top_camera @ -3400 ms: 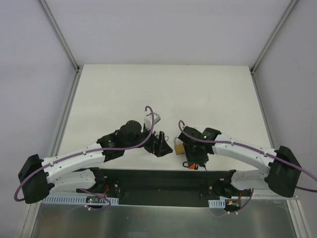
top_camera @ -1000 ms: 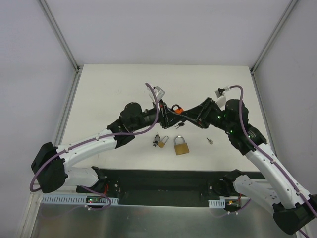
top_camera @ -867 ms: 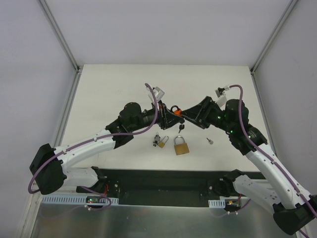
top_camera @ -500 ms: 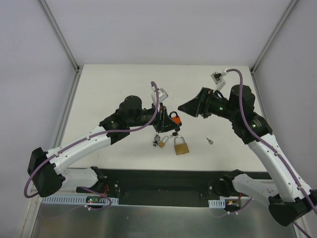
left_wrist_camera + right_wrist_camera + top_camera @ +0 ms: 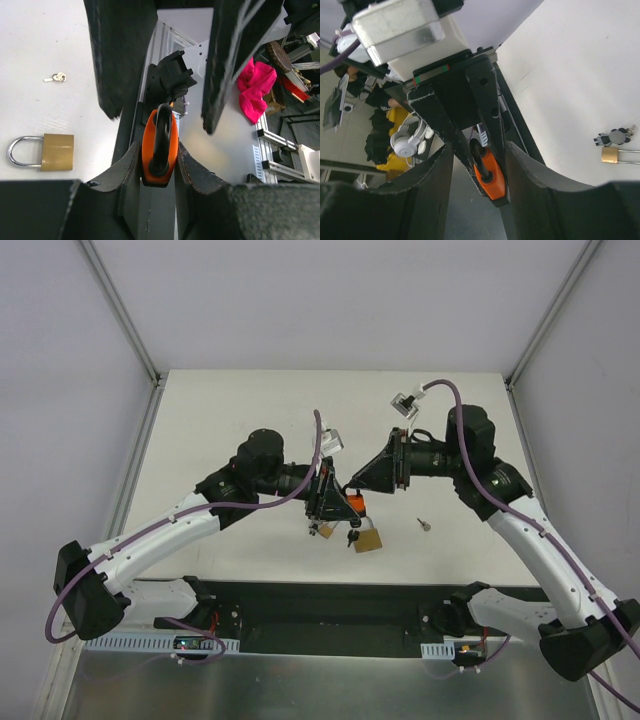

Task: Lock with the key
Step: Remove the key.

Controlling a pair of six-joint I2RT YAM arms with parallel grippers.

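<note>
Left claw (image 5: 333,503) is clamped on the orange padlock (image 5: 160,150), holding it up off the table (image 5: 250,410) with the black shackle toward its own wrist cam. Right claw (image 5: 362,478) sits just beside it, fingers part open, closing around the padlock's body. Keyway faces away (can't tell if a key is in it). One small key (image 5: 425,525) lies loose on the table, apart from both claws. Risks, my read: the grip is only on the padlock's two sides, so a push or twist from the right claw could pivot it or pop it out, dropping it near the brass padlock (image 5: 367,539). Claws are close enough to clip fingers.
</note>
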